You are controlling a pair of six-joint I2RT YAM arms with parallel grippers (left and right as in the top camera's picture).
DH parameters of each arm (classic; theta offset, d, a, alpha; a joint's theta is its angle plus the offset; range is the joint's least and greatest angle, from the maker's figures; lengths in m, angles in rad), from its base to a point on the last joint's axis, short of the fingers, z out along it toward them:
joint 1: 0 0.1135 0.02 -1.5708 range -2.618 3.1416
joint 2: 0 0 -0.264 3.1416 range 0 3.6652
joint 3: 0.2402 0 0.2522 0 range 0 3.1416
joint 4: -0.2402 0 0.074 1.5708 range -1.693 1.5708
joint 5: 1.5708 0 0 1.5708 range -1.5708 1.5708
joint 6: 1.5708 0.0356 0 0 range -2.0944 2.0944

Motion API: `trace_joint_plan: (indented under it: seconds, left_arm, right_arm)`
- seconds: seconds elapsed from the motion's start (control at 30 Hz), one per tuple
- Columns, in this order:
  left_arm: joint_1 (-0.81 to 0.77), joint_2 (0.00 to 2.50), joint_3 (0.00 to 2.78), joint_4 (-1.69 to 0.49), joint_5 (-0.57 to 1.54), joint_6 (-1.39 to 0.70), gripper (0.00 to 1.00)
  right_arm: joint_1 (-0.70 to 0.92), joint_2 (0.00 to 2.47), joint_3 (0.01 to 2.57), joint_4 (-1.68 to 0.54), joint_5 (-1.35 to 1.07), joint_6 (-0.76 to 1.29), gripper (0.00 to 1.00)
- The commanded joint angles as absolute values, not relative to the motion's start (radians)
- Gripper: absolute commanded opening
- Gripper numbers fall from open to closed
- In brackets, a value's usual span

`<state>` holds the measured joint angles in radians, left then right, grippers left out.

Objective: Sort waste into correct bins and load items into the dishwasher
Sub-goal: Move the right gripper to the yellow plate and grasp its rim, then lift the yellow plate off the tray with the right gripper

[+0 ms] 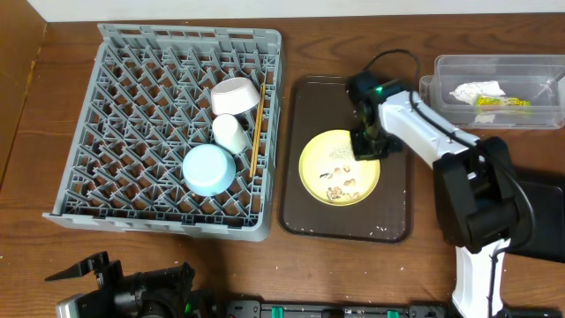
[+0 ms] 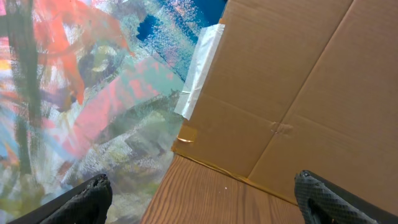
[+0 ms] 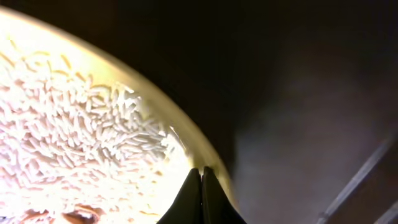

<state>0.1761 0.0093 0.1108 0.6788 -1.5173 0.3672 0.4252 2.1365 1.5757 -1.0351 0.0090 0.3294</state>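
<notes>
Grey plastic dish rack [image 1: 115, 115], filling the left of the overhead frame, is already carrying four items: the pinkish-white bowl [image 1: 234, 94], the white cup [image 1: 231, 132], the light blue bowl [image 1: 209, 169] and the chopsticks [image 1: 255, 132], which are lying along its right side. The clear tub [image 1: 450, 66] at upper right is holding the napkin [image 1: 477, 90] and the snack wrapper [image 1: 501, 102].

The yellow plate [image 1: 318, 168] is sitting on the brown tray [image 1: 388, 221] at centre frame, with the food crumbs [image 1: 340, 185] lying on it. The black bin [image 1: 543, 208] at the right edge is partly hidden by the arm, so its contents cannot be told.

The right gripper [image 3: 201, 183] is pressing its tips together at the plate's upper-right rim. Whether the rim is pinched between them cannot be told. The left gripper [image 2: 208, 199] is idling at lower left with its fingers wide apart, holding nothing.

By this reading, the work is nearing its end. The crumbs are awaiting disposal and the plate is awaiting loading into the rack.
</notes>
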Motion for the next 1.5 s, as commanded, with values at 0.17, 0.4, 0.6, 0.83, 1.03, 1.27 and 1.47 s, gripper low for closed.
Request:
trace_joint_plan:
  seconds: [0.17,0.4,0.6,0.83,1.03,1.27,1.47]
  left_arm:
    - [0.178,0.004,0.128,0.683,-1.569,0.373,0.95]
    - [0.178,0.004,0.128,0.683,-1.569,0.373,0.95]
    - [0.178,0.004,0.128,0.683,-1.569,0.373,0.95]
    - [0.178,0.004,0.128,0.683,-1.569,0.373,0.95]
    - [0.178,0.004,0.128,0.683,-1.569,0.373,0.95]
    - [0.178,0.004,0.128,0.683,-1.569,0.373,0.95]
    - [0.178,0.004,0.128,0.683,-1.569,0.373,0.95]
  right_arm:
    - [0.394,2.138,1.793,-1.168,0.007,0.337,0.01]
    - [0.489,2.138,1.864,-1.179,-0.434,0.057,0.17]
    - [0.645,2.140,1.802,-1.145,-0.241,0.131,0.66]
    - [0.793,2.140,1.682,-1.035,-0.093,0.248,0.92]
    - [0.839,2.140,1.626,-0.984,-0.036,0.274,0.84]
    - [0.852,2.140,1.621,-0.982,0.056,0.287,0.42]
    - [0.852,2.140,1.559,-0.937,0.056,0.292,0.43]
